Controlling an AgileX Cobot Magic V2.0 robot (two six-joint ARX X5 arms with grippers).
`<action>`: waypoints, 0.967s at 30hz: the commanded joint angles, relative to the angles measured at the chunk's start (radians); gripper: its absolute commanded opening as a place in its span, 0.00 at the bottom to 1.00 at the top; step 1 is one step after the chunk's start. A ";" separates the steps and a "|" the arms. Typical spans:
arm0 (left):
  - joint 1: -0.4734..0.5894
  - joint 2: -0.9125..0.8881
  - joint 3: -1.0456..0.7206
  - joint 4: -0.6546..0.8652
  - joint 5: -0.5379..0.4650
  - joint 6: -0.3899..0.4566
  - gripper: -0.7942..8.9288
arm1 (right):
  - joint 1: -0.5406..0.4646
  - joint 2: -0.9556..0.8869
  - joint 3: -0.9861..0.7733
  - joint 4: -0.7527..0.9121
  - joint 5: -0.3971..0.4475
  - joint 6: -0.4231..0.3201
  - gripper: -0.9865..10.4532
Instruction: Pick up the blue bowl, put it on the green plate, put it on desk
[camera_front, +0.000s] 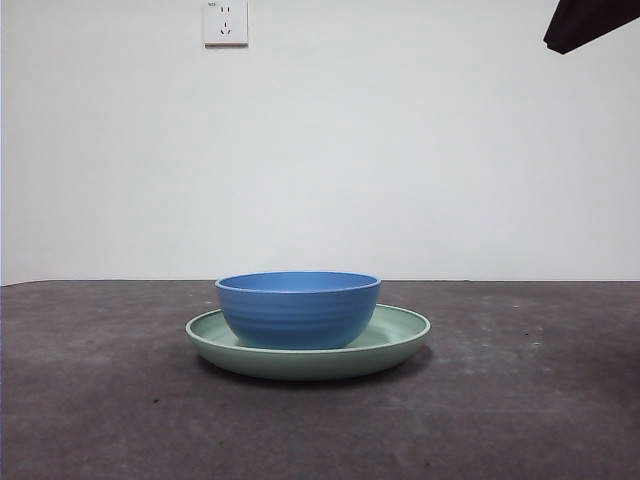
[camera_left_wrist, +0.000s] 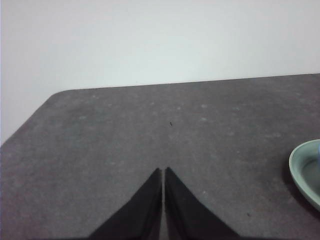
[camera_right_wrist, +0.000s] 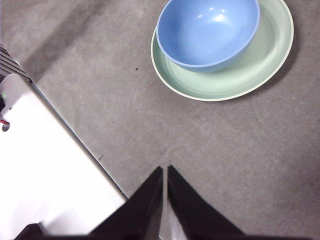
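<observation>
Blue bowl (camera_front: 298, 308) seated upright inside the green plate (camera_front: 400, 340), at lower centre of the front view; the bowl sits off-centre in the plate, leaving a wider band of bare plate on one side. Both rest on the worktop (camera_front: 100, 400).

Right gripper (camera_right_wrist: 164, 172): fingers pressed together, grasping nothing, held high over bare worktop. In the right wrist view the stacked pair lies in the upper right of the frame, well apart from the fingertips, with the bowl's open mouth mostly visible from above. Left gripper (camera_left_wrist: 163, 174): fingers likewise closed and empty; in its wrist view only a sliver of plate rim shows at the lower right edge. The right arm looks the better placed for the next grasp, though neither is close. A dark arm tip (camera_front: 590, 22) shows at the upper right of the front view.

Bowl: round, so no long axis governs approach; medium blue, faint horizontal ridges outside, smooth glossy interior with highlights. Plate: wide, shallow, pale sage green, low upturned rim, glossy. Worktop: matte dark grey, mottled. A white housing (camera_right_wrist: 45, 170) fills the lower left of the right wrist view.
</observation>
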 joint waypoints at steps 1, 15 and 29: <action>0.002 -0.007 -0.026 0.017 -0.004 -0.017 0.09 | 0.008 0.008 0.007 0.010 -0.001 -0.008 0.09; 0.001 -0.007 -0.092 -0.032 -0.004 -0.021 0.09 | 0.008 0.008 0.007 0.010 -0.001 -0.008 0.09; 0.001 -0.006 -0.092 -0.032 -0.004 -0.021 0.09 | 0.008 0.008 0.007 0.010 -0.001 -0.008 0.09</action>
